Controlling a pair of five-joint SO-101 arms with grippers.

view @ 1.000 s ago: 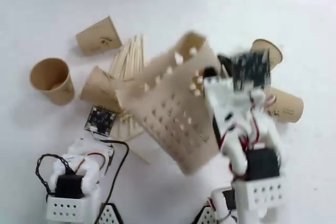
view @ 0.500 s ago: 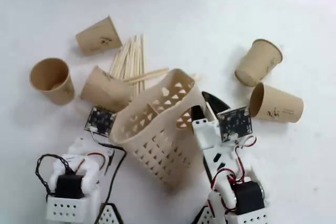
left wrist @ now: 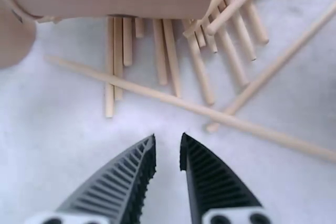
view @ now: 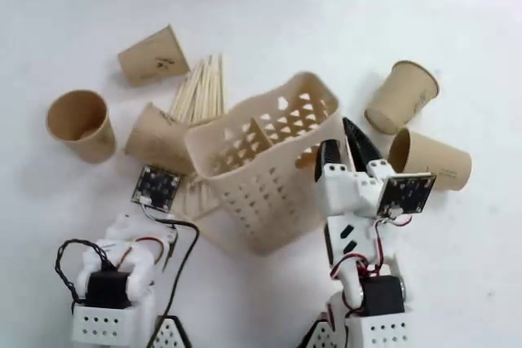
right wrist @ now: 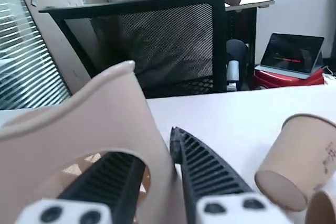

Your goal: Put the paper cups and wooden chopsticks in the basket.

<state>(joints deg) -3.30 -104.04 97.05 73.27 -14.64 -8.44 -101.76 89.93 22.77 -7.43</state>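
The cream perforated basket [view: 261,173] stands tilted at mid-table, and my right gripper [view: 342,148] is shut on its right rim. In the right wrist view the basket's wall [right wrist: 100,129] sits between that gripper's [right wrist: 157,148] fingers. Wooden chopsticks [view: 200,91] lie fanned out behind and to the left of the basket. Three paper cups are on the left: one lying [view: 155,56], one upright [view: 80,125], one lying [view: 159,138] against the basket. Two more cups [view: 401,95] [view: 428,160] lie on the right. My left gripper [left wrist: 167,148] hovers over loose chopsticks [left wrist: 173,66], almost shut and holding nothing.
The left arm [view: 122,258] sits at the front left with a cable looped beside it. A cup [right wrist: 299,156] lies close beside my right gripper. Bare white table stretches across the back and far right. A chair and a seated person are beyond the table.
My right arm has lowered the basket onto mid-table. The basket came down from a raised tilt and now stands more upright. The left arm has not moved.
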